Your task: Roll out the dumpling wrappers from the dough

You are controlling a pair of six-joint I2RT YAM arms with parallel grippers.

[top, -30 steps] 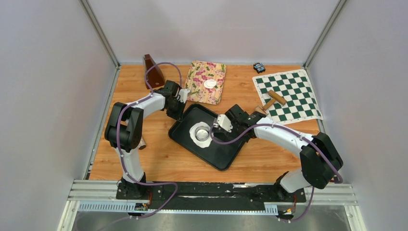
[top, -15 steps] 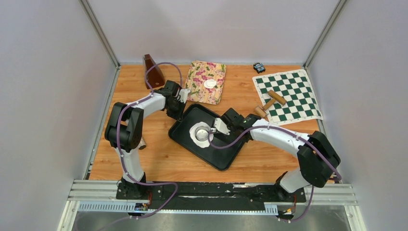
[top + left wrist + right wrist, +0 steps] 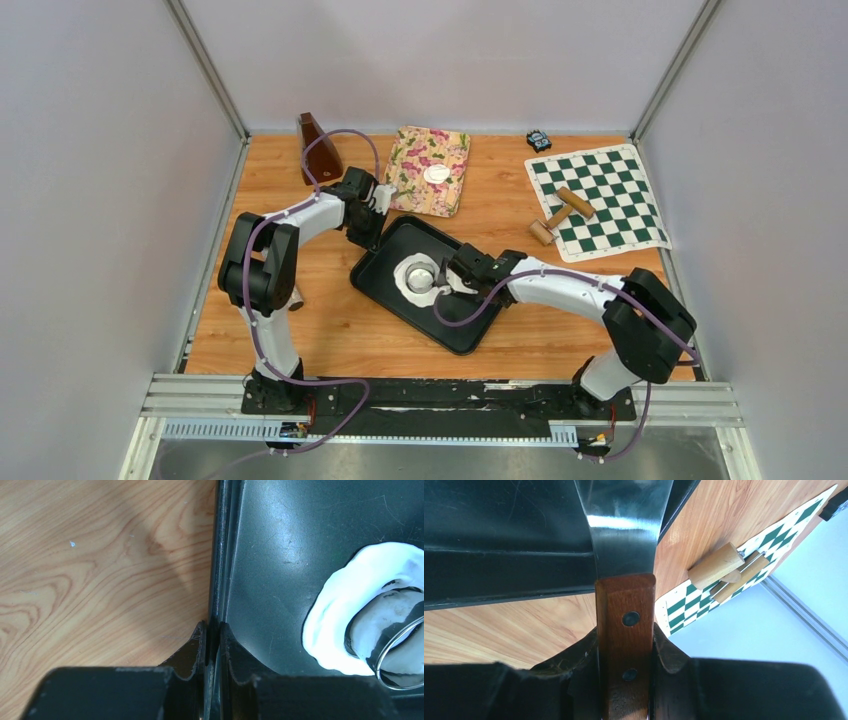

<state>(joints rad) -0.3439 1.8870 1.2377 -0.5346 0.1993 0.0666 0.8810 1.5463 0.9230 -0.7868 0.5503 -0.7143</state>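
A dumpling wrapper (image 3: pixel 436 174), a small round white disc, is seen lying on a floral cloth (image 3: pixel 415 195) at the far side of the table (image 3: pixel 330 330); whether more than one disc is stacked there cannot be told. Nearer the arms, an irregular white dough sheet (image 3: pixel 325 625) is spread in a black tray (image 3: pixel 455 325), and a metal ring cutter (image 3: pixel 400 680) is set on the middle of the sheet. The tray's far-left rim is pinched between the fingers of the left gripper (image 3: pixel 212 630), one finger placed outside on the wood and the other inside the tray wall. A spatula (image 3: pixel 625 630) is clamped by its wooden handle in the right gripper (image 3: pixel 626 635), and its metal blade (image 3: pixel 624 535) is pointed across the tray. In the top view this gripper is held just beside the right edge of the dough; contact between blade and dough cannot be made out. To the far right a green-and-white checkered mat (image 3: pixel 610 170) is laid, with a wooden rolling pin (image 3: pixel 560 216) resting across its near-left edge. A small dark object (image 3: pixel 539 139) is placed just beyond the mat, and a brown pyramid-shaped object (image 3: pixel 319 148) stands at the far left.
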